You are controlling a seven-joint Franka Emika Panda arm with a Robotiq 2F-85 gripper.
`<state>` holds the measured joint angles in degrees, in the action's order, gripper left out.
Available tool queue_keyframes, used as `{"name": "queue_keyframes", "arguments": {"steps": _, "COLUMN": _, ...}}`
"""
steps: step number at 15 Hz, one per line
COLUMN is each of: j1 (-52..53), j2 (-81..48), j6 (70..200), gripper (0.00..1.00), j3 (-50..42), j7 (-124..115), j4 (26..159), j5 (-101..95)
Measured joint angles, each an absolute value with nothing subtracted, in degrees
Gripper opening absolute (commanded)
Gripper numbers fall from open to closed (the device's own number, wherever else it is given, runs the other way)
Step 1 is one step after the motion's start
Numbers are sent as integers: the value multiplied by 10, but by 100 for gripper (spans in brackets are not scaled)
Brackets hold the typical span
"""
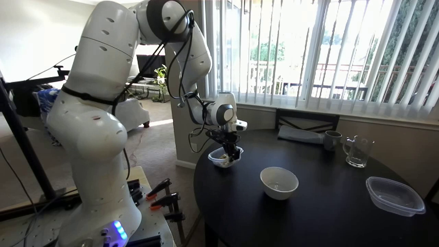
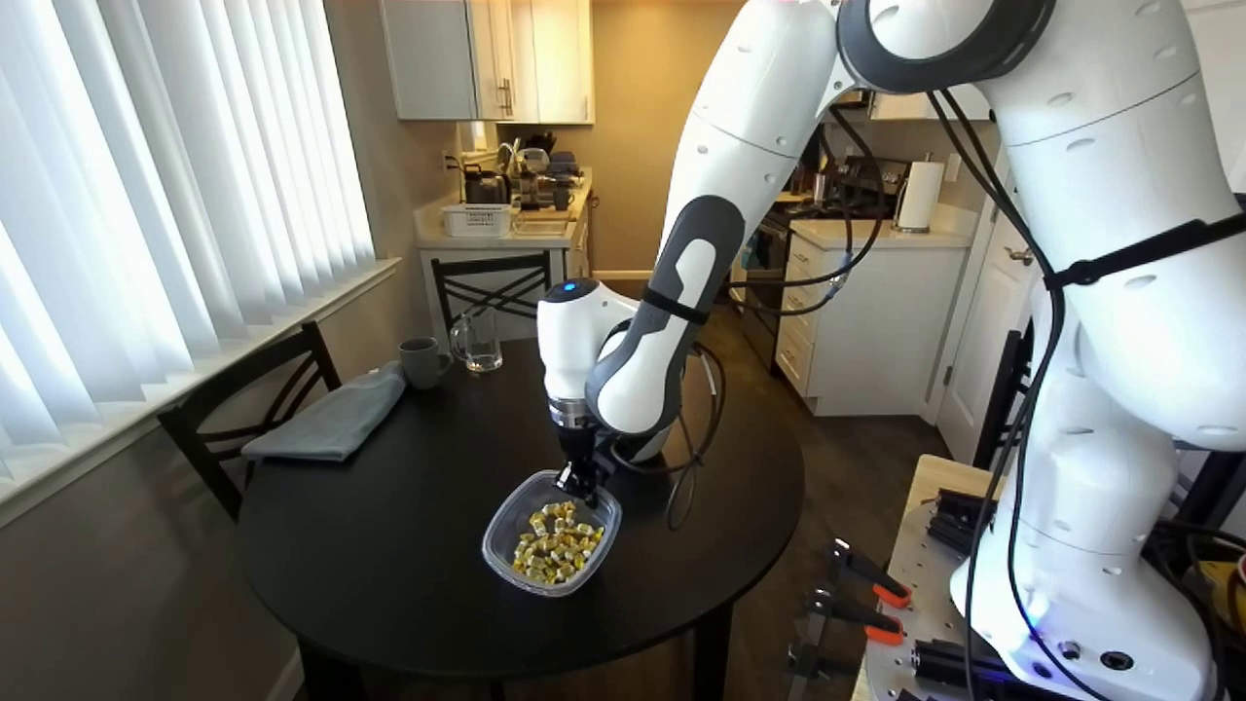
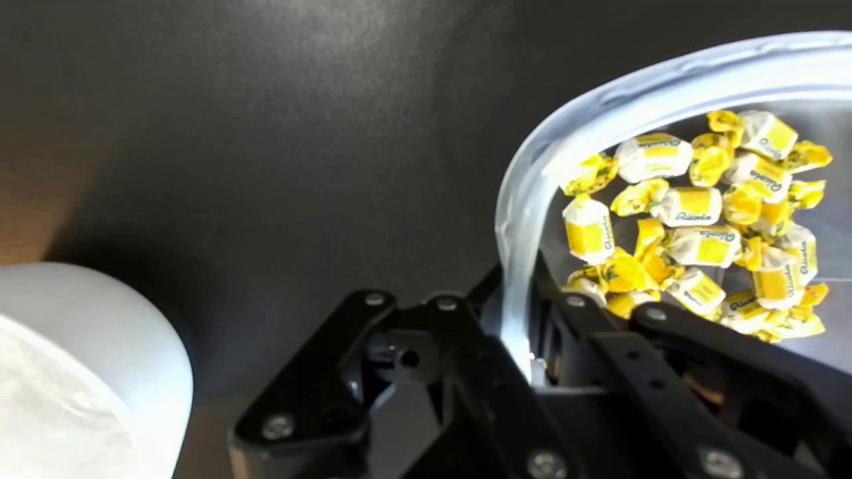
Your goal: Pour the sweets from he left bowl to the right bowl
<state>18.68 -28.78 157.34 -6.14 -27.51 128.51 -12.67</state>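
The left bowl is a translucent, light-rimmed container [image 1: 216, 162] near the table edge by the robot; it also shows in an exterior view [image 2: 502, 534] and the wrist view [image 3: 522, 206]. It holds the sweets [image 2: 558, 547], yellow and white wrapped pieces, clear in the wrist view [image 3: 699, 233]. My gripper [image 1: 233, 157] points down at the bowl's rim, also in an exterior view [image 2: 581, 487]. In the wrist view the fingers [image 3: 518, 283] are shut on the rim, one on each side. The right bowl, opaque white [image 1: 279, 183], stands apart, partly showing in the wrist view [image 3: 143, 339].
On the dark round table [image 1: 240, 202] stand a flat clear container [image 1: 394, 195], a glass mug [image 1: 358, 151], a grey mug [image 1: 332, 140] and a folded grey cloth [image 1: 300, 134]. Chairs [image 2: 282, 380] and a window with blinds stand beside the table.
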Motion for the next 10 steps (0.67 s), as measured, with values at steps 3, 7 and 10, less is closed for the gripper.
{"name": "queue_keyframes", "arguments": {"steps": 3, "j1": 236, "j2": -265, "j6": 1573, "gripper": 4, "j3": -87, "j7": -343, "j4": 1308, "j5": -127}}
{"name": "queue_keyframes", "arguments": {"steps": 7, "j1": 284, "j2": -240, "j6": 1573, "gripper": 4, "j3": -131, "j7": -467, "j4": 1318, "j5": -156}}
{"name": "queue_keyframes", "arguments": {"steps": 10, "j1": 349, "j2": -221, "j6": 1568, "gripper": 4, "j3": -211, "j7": -593, "j4": 1318, "j5": -225}}
